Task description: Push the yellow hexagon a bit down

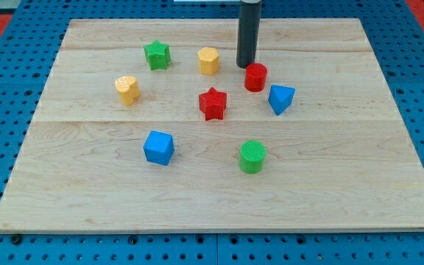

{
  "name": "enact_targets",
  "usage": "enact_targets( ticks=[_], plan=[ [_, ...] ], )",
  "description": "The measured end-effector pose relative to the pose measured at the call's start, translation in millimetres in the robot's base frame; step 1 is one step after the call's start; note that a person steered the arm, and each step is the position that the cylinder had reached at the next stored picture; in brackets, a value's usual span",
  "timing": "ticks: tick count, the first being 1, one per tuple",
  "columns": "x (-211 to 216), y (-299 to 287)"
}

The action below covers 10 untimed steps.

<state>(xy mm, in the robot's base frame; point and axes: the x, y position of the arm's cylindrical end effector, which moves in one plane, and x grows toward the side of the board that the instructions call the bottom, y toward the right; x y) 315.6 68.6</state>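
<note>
The yellow hexagon [209, 60] sits on the wooden board [344, 147] near the view's top, left of centre. My tip [246, 66] is on the board just right of it, with a small gap between them. The tip stands close above and left of the red cylinder [255, 77].
A green star [157, 54] lies left of the hexagon. A yellow heart-like block [127, 90] is further left and lower. A red star [213, 104] lies below the hexagon. A blue wedge-like block [280, 99], a blue cube [159, 147] and a green cylinder [253, 157] lie lower.
</note>
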Motion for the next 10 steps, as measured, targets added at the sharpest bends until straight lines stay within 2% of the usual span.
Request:
enact_targets(
  ticks=[1, 2, 3, 4, 5, 6, 7, 8, 9, 10],
  plan=[
    [-13, 47],
    [16, 99],
    [24, 45],
    [-10, -27],
    [-16, -15],
    [-46, 26],
    [-101, -70],
    [-70, -111],
    [-46, -107],
    [-47, -107]
  ],
)
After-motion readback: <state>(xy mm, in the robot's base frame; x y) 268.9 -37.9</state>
